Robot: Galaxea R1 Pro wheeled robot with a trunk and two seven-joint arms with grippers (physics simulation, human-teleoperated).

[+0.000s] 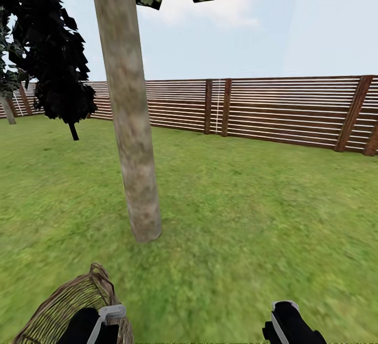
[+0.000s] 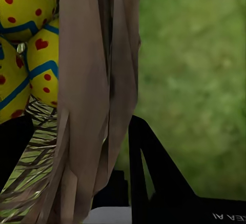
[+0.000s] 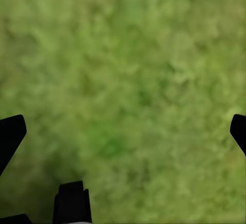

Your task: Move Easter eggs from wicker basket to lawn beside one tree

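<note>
The wicker basket [image 1: 63, 307] sits at the bottom left of the head view, just short of the tree [image 1: 131, 124] with its thick pale trunk. My left gripper [image 1: 102, 320] is shut on the basket's rim; in the left wrist view the thick wicker rim [image 2: 87, 96] runs between the two black fingers [image 2: 154, 172]. Three Easter eggs lie packed together inside the basket: one [image 2: 23, 3], a second [image 2: 43, 62] and a third [image 2: 7, 85]. My right gripper [image 3: 125, 129] hangs open over bare lawn [image 3: 123, 80], and it also shows at the bottom right of the head view [image 1: 286, 323].
A small all-black tree [image 1: 58, 71] stands at the back left. A brown slat fence [image 1: 273, 108] closes the garden behind. Open grass [image 1: 262, 218] spreads to the right of the trunk and in front of it.
</note>
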